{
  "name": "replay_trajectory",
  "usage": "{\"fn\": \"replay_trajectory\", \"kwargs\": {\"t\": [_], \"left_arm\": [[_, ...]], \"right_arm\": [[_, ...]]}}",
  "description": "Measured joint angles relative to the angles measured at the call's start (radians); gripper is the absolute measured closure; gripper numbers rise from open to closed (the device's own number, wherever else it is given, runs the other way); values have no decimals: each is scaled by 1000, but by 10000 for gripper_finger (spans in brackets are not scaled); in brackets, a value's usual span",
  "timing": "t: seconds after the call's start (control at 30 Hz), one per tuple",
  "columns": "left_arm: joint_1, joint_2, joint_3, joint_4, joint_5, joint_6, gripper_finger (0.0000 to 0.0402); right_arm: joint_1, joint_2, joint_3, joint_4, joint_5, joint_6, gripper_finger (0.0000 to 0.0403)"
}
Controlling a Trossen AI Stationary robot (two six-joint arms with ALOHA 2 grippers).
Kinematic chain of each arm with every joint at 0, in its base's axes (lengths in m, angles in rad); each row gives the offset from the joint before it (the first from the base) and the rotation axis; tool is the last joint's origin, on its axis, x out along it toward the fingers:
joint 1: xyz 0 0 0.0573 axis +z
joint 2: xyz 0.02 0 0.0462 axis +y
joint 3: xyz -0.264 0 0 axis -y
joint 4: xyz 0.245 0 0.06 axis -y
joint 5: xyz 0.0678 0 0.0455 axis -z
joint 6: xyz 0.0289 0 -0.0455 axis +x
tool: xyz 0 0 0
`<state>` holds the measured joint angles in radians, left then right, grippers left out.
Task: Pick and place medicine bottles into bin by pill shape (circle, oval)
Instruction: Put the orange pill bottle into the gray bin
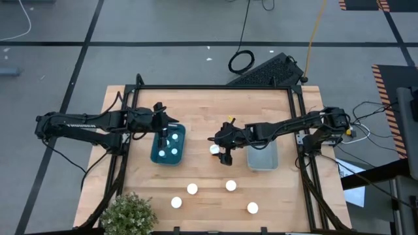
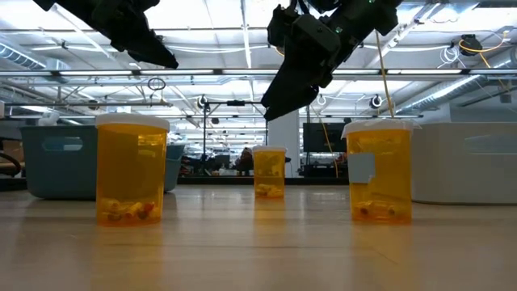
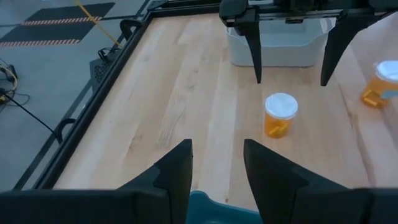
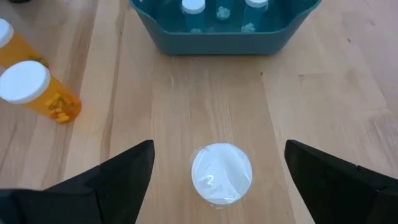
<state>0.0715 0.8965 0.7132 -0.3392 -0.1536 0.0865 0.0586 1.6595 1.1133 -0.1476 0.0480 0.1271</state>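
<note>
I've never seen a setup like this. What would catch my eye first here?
Probably the right arm's tool, spread wide open above a white-capped medicine bottle at the table's middle, between a teal bin already holding bottles and a pale bin. The left tool, only partly open, sits over the teal bin. Four more white-capped bottles stand loose on the wooden table near its front edge.

A small potted plant (image 1: 128, 212) sits at the near left corner of the wooden tabletop (image 1: 209, 111). Beyond the far edge, a large black box-like object and a coiled cable (image 1: 241, 61) lie on the grey floor.
</note>
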Motion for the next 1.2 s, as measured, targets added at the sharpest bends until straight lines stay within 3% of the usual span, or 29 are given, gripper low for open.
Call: {"fn": "replay_trajectory", "kwargs": {"t": [0.3,0.5,1.2], "left_arm": [[0,0,0,0,0,-9,254],[0,0,0,0,-1,-5,254],[0,0,0,0,-1,14,254]], "right_arm": [[-44,92,-1,5,-34,-4,49],[-66,107,-1,8,-150,7,60],[-66,107,-1,31,-152,-1,107]]}}
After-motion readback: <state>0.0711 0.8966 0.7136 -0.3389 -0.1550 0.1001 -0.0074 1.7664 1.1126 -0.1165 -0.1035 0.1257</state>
